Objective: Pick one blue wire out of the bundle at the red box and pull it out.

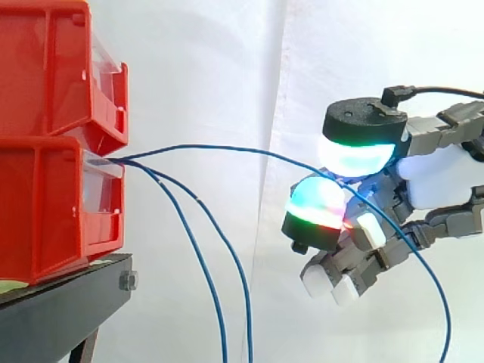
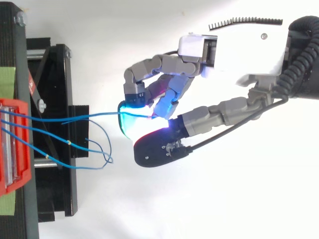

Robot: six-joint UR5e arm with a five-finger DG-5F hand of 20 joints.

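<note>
Several thin blue wires come out of the lower red bin, also at the left edge of the top view. One blue wire arcs level to the right and runs in between two glowing fingertips of my hand. Past them it drops toward the lower right. From above, that wire ends under the cyan pad of the hand, whose fingers curl against the thumb. Two other blue wires hang slack below the bin.
A second red bin sits on top of the lower one. Both rest on a black stand with a bolt at its corner. Loose wire loops lie over the stand's edge. A white curtain hangs behind.
</note>
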